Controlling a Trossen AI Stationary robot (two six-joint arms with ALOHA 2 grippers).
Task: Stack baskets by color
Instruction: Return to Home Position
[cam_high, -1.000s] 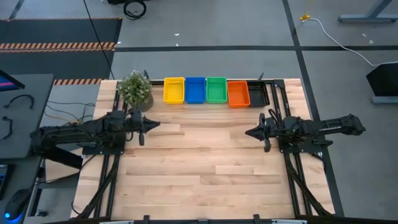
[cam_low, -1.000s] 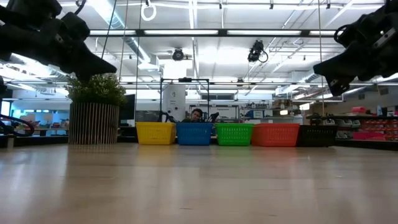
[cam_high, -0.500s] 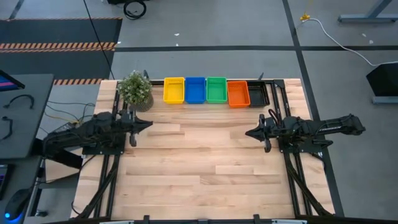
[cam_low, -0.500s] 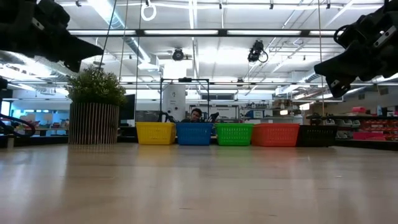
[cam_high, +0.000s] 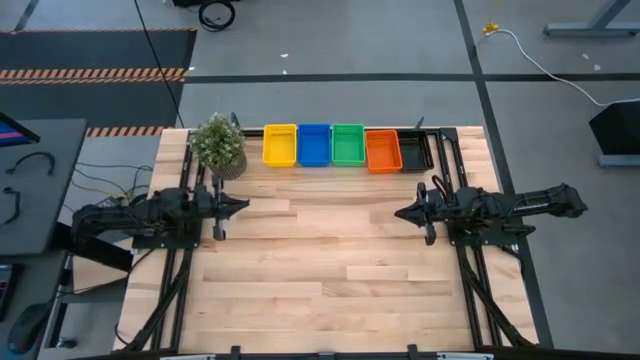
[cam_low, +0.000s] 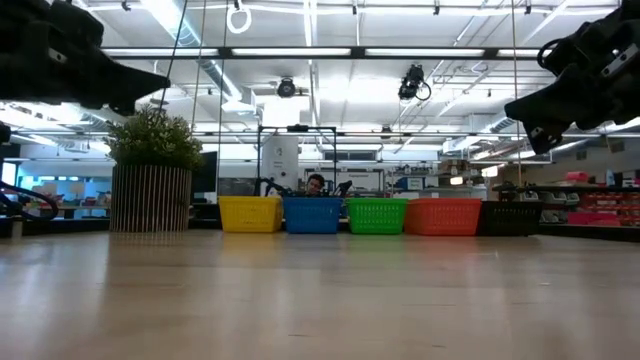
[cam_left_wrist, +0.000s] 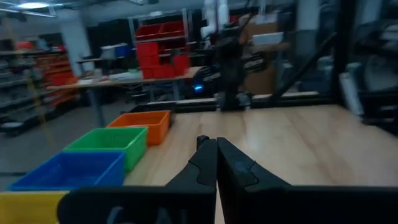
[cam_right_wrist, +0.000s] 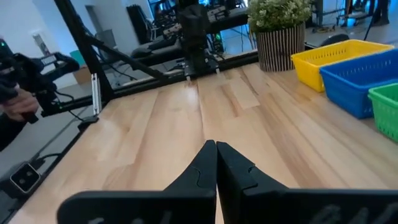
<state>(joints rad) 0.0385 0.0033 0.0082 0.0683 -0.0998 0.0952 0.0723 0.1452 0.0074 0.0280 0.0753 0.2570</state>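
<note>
Five baskets stand side by side along the table's far edge: yellow, blue, green, orange and black. Each rests on its bottom on the wood. My left gripper hangs shut above the table's left part, pointing level toward the right, well short of the baskets; its own view shows its fingers closed on nothing. My right gripper hangs shut above the right part, pointing left, with nothing between its fingers.
A small potted plant stands left of the yellow basket, near the far left corner. Dark arm frames run along both side edges of the table. Bare wood lies between the two grippers. A person shows in the room beyond the baskets.
My left gripper has drawn back toward the table's left edge and tipped up from a downward slant to level, staying shut. The right arm and the baskets have kept still.
</note>
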